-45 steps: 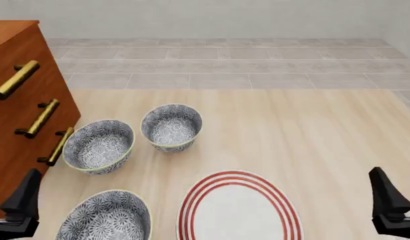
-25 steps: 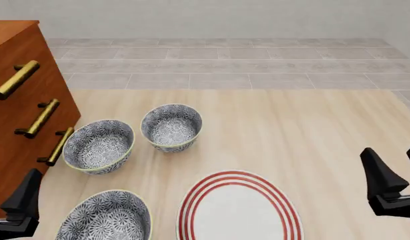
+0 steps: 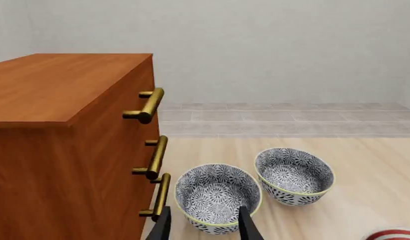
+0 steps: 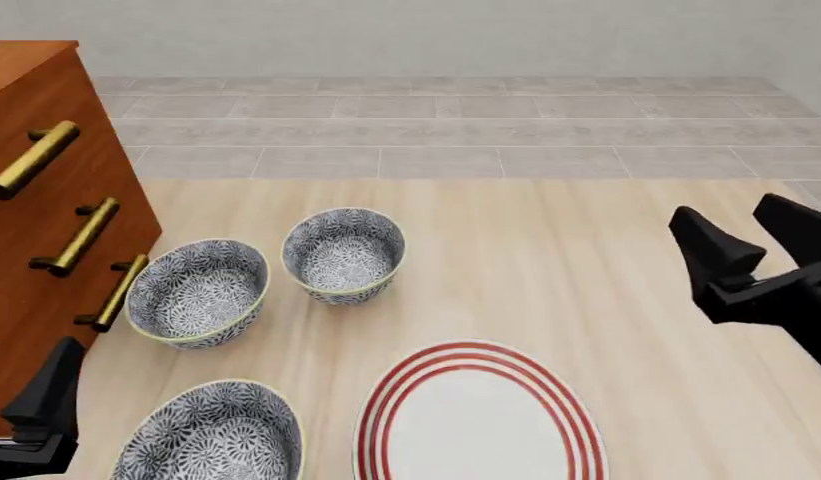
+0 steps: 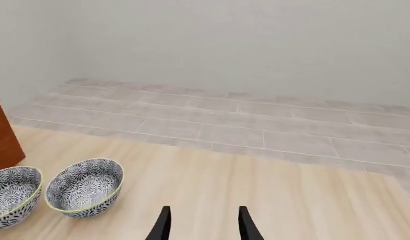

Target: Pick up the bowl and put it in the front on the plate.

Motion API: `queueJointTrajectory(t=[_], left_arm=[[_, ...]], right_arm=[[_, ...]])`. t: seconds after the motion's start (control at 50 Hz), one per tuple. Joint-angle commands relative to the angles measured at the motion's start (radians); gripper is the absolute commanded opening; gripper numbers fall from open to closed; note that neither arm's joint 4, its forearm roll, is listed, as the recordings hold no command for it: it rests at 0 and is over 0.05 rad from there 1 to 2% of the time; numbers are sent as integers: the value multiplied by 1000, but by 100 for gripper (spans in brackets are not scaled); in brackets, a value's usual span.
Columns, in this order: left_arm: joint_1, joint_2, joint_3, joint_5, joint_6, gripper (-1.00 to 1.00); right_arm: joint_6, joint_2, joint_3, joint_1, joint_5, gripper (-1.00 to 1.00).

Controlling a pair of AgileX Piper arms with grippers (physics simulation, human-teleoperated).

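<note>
The bowl (image 4: 213,432) nearest the plate (image 4: 480,417) is cut off by the front view's bottom edge, and so is the plate. Beside that bowl, only one finger of the left end effector (image 4: 43,400) shows.

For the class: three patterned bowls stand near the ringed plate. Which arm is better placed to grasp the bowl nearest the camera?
Probably left. The left gripper sits beside the nearest bowl; the right gripper, open and empty, is beyond the plate.
</note>
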State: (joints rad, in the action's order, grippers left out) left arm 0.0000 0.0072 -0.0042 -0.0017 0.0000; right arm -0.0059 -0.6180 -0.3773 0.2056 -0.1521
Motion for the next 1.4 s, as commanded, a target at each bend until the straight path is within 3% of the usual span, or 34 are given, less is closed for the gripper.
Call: queueJointTrajectory(t=[0.02, 0.22, 0.24, 0.36, 0.46, 0.7, 0.82, 1.1, 1.4], left_arm=[[0, 0, 0, 0, 0, 100], [0, 0, 0, 0, 0, 100], [0, 0, 0, 0, 0, 100], [0, 0, 0, 0, 0, 100], [0, 0, 0, 0, 0, 100], [0, 0, 0, 0, 0, 100], [0, 0, 0, 0, 0, 100], [0, 0, 0, 0, 0, 100], [0, 0, 0, 0, 0, 100]], right_arm=[[-23, -154, -128, 80, -5, 100], [-31, -311, -249, 108, -2, 100], [-53, -334, -261, 107, -3, 100], [-33, -421, -328, 127, 11, 100], [14, -484, -380, 147, 18, 100], [20, -616, -494, 173, 55, 100], [50, -688, -548, 199, 66, 100], [23, -859, -674, 237, 83, 100], [39, -991, -763, 264, 94, 100]])
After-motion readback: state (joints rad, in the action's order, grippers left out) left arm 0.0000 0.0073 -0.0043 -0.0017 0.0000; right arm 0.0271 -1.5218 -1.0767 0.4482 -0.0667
